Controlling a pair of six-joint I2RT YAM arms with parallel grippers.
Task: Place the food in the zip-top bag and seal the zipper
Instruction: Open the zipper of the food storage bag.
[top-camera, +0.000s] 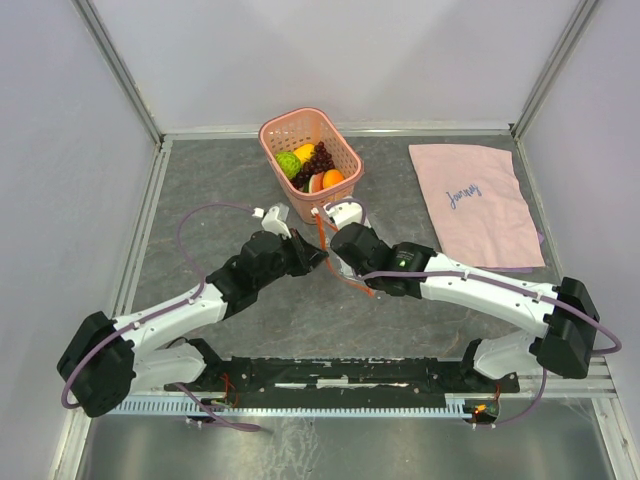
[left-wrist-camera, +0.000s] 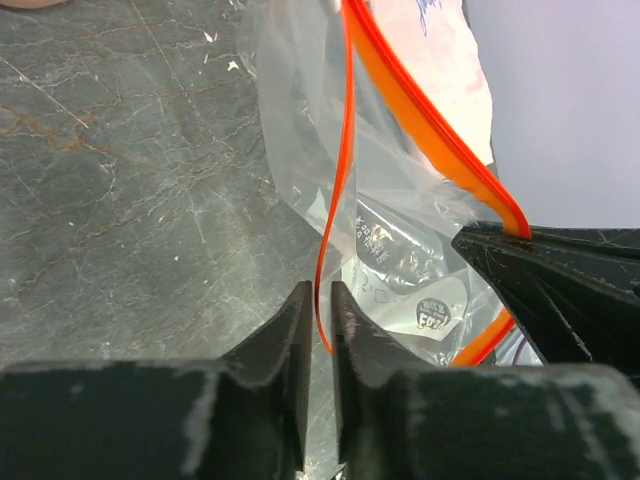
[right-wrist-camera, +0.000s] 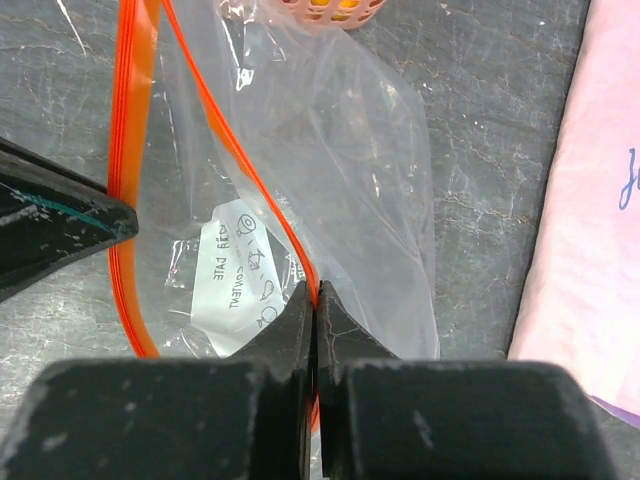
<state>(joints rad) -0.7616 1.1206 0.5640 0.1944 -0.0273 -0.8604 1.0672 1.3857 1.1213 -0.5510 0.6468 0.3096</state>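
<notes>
Arms of a two-arm robot meet at the middle of a grey marbled surface (top-camera: 200, 190), seen from above. Between them they hold a clear, crinkly zip-top bag (right-wrist-camera: 340, 150) by its mouth.

The left end effector (left-wrist-camera: 320, 295) has its two dark fingers almost pressed together, pinching one thin lip of the red-orange zipper (right-wrist-camera: 135, 100). The right end effector (right-wrist-camera: 313, 295) has its fingers squeezed tight on the other lip. The two lips bow apart, so the mouth gapes. A white printed label (right-wrist-camera: 225, 275) shows through the plastic. I cannot tell whether the bag's bottom rests on the surface.

In the left wrist view the other end effector sits at 3 o'clock. In the right wrist view the other sits at 9 o'clock.

The food (top-camera: 312, 165) is apart from the bag, in a pink slotted basket (top-camera: 290, 118) just beyond the end effectors, at 12 o'clock from them.
- Green round piece (top-camera: 289, 164) at 9 o'clock in the basket.
- Yellow fruit (top-camera: 304, 152) at 11 o'clock.
- Dark purple grape bunch (top-camera: 321, 160) near the centre.
- Orange fruit (top-camera: 334, 177) at 4 o'clock.
- Red-white slice (top-camera: 316, 184) at 6 o'clock.

A pink cloth (top-camera: 475, 205) with blue script lies flat at 2 o'clock from the bag, well apart.
</notes>
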